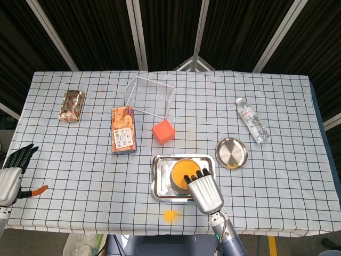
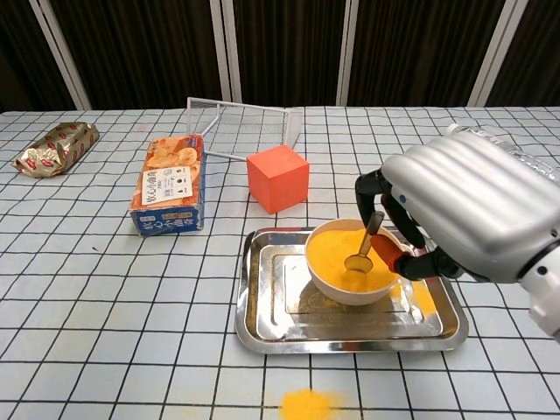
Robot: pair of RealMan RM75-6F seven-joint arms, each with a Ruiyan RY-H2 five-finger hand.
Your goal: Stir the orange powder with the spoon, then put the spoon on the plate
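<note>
While the small metal spoon (image 2: 361,251) sits tilted with its bowl down in the orange powder (image 2: 346,254), the right hand (image 2: 468,214) pinches its handle from the right, so yeah, it's holding the spoon. The powder fills a white bowl (image 2: 350,289) standing in a rectangular steel tray (image 2: 262,311) on the checkered desk (image 1: 80,160). The round silver plate (image 1: 231,153) is just right of the tray. The left hand (image 1: 11,176) hangs at the desk's left edge, fingers spread, holding nothing.

Metal spoon (image 2: 363,248) tilted in the white bowl of orange powder (image 2: 350,259), frame centre; round steel plate (image 1: 231,152) centre right.
</note>
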